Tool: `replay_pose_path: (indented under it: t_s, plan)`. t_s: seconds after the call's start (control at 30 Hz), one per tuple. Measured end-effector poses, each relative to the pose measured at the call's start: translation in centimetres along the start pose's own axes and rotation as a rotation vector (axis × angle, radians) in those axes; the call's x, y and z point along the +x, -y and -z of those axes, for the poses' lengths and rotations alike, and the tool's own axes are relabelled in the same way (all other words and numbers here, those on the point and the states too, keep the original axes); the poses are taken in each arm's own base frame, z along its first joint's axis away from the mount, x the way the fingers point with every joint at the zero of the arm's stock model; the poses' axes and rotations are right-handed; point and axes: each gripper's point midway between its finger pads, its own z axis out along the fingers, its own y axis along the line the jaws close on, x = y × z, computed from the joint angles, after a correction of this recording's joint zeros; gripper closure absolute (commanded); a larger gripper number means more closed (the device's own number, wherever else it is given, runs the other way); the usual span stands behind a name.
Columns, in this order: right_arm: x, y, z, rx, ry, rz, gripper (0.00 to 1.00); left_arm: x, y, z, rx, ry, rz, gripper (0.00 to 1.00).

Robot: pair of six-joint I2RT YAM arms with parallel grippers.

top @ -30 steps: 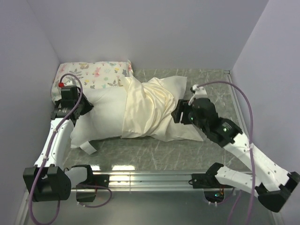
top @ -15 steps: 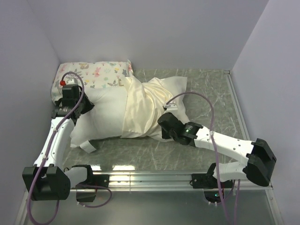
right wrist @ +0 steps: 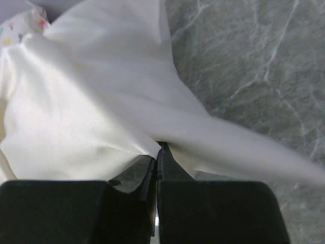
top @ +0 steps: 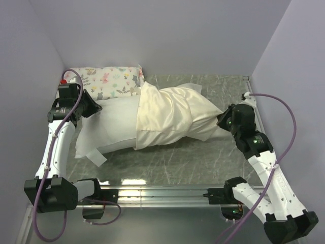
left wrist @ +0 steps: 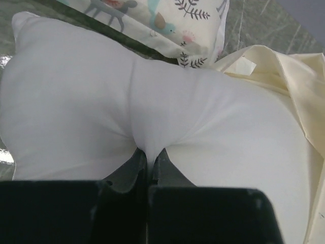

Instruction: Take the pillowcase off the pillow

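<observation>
**Top external view.** The pillowcase [top: 172, 114], a cream, faintly glossy, creased sleeve, is shown over the right half of the plump white pillow [top: 109, 127]. The pillow is laid across the grey marbled desk [top: 167, 162], and its left half is bared. The left end effector [top: 94, 107] is placed at the pillow's left end. The right end effector [top: 221, 121] is placed at the pillowcase's drawn-out right corner. A small animal-print pillow [top: 106, 81] is seen behind, against the far wall.

**Left wrist view.** The left end effector [left wrist: 150, 155] is clamped on a pinch of the pillow [left wrist: 101, 101], from which puckers are spread. The pillowcase [left wrist: 299, 91] is seen at the right, apart from the fingers.

**Right wrist view.** The right end effector [right wrist: 157, 150] is clamped on a fold of the pillowcase [right wrist: 66, 117]. The cloth is stretched up and leftward over the desk [right wrist: 254, 61].
</observation>
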Motion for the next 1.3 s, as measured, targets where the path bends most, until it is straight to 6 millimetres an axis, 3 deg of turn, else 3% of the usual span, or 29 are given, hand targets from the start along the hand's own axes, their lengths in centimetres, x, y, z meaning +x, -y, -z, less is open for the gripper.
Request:
replay_pose_path:
  t_s: [0.17, 0.3, 0.37, 0.4, 0.43, 0.5, 0.57, 0.63, 0.73, 0.8, 0.93, 1.1, 1.17, 1.3]
  plan:
    - [-1.3, 1.4, -0.4, 0.023, -0.048, -0.051, 1.00, 0.4, 0.2, 0.2, 0.019, -0.025, 0.004, 1.00]
    - [-0.6, 0.7, -0.7, -0.029, -0.106, -0.056, 0.97, 0.1, -0.1, 0.2, 0.013, -0.017, 0.012, 1.00]
    - [-0.2, 0.2, -0.6, -0.058, -0.125, -0.043, 0.84, -0.1, -0.3, 0.0, 0.018, -0.007, 0.015, 0.99]
    - [0.0, 0.0, -0.6, -0.065, -0.129, -0.032, 0.65, 0.0, -0.3, -0.2, 0.021, -0.003, 0.013, 0.98]
    - [0.1, -0.2, -0.5, -0.065, -0.128, -0.017, 0.57, 0.2, -0.4, -0.4, 0.022, -0.004, 0.010, 0.96]
    - [0.4, -0.9, -0.3, -0.072, -0.115, 0.030, 0.43, 1.1, -0.5, -1.1, 0.015, -0.008, -0.014, 0.90]
    - [1.0, -2.2, 0.2, -0.101, -0.116, 0.080, 0.38, 2.6, -0.6, -1.6, 0.007, -0.023, -0.043, 0.86]
    - [1.0, -3.9, 0.7, -0.141, -0.118, 0.118, 0.32, 3.7, -0.3, -1.6, 0.011, -0.021, -0.073, 0.80]
    - [-0.4, -6.7, 0.9, -0.185, -0.101, 0.160, 0.27, 4.7, 0.5, -1.0, 0.042, 0.001, -0.106, 0.62]
    - [-1.2, -9.1, 0.2, -0.213, -0.107, 0.204, 0.25, 4.9, 0.5, -0.4, 0.048, 0.026, -0.117, 0.46]
    - [-2.6, -14.8, -2.7, -0.273, -0.120, 0.303, 0.23, 4.7, 0.0, 0.5, 0.037, 0.066, -0.124, 0.34]
    - [-0.3, -21.2, -8.9, -0.336, -0.210, 0.438, 0.22, 3.7, 0.9, 2.0, 0.060, 0.104, -0.124, 0.31]
    - [1.3, -23.3, -11.1, -0.351, -0.253, 0.488, 0.20, 2.4, 2.2, 2.9, 0.084, 0.134, -0.125, 0.30]
    - [4.5, -27.6, -13.7, -0.370, -0.288, 0.582, 0.18, -0.1, 6.2, 3.8, 0.149, 0.184, -0.149, 0.28]
